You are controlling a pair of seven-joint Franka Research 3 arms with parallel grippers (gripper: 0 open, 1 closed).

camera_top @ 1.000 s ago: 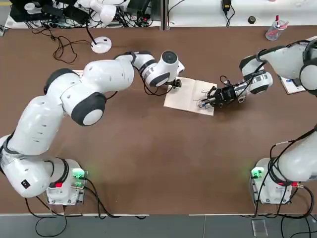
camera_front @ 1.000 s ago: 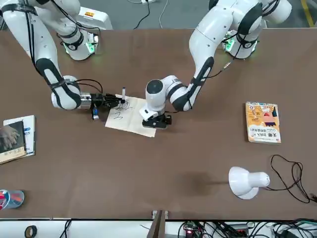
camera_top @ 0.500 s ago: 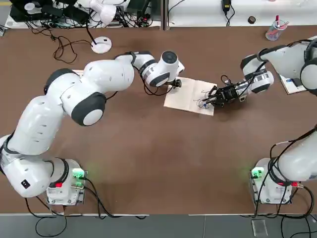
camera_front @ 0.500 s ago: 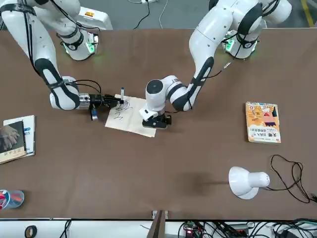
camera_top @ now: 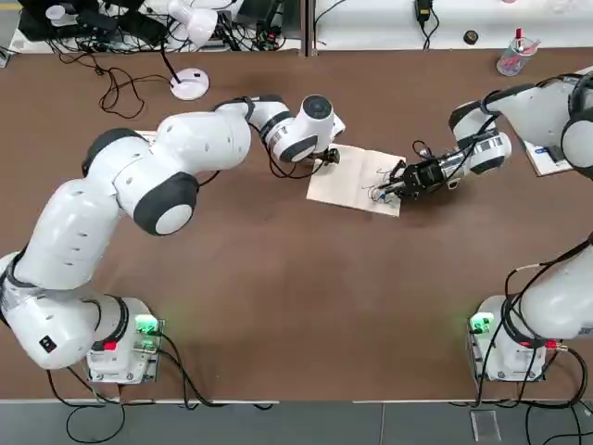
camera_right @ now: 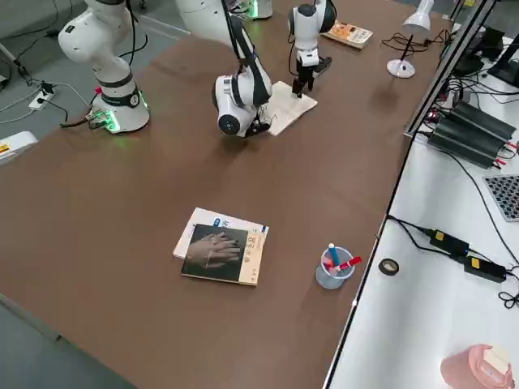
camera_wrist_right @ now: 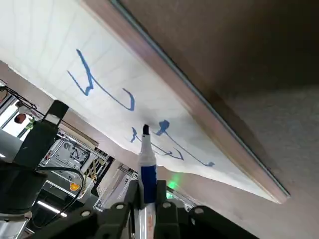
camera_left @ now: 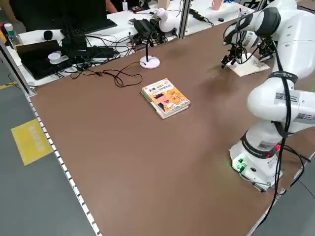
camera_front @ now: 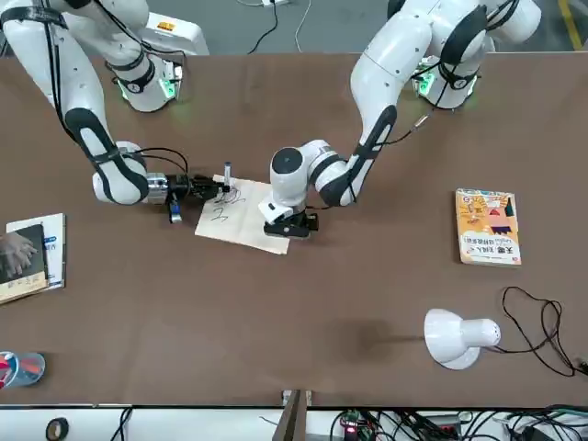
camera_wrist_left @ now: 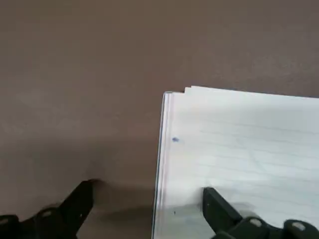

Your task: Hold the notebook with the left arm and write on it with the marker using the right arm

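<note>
Our right gripper (camera_wrist_right: 144,199) is clenched on the marker (camera_wrist_right: 146,164), its tip on the notebook (camera_top: 357,178) or just off it, among the strokes near the pad's right edge. The marker's long axis points into the page, so writing means sliding the tip across the pad toward our left gripper (camera_wrist_left: 147,209). That one stands spread, one finger on the pad's far corner, the other on the table (camera_top: 278,278).

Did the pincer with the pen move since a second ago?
Yes, slightly. In the front view the right pincer and pen shifted to the left.
</note>
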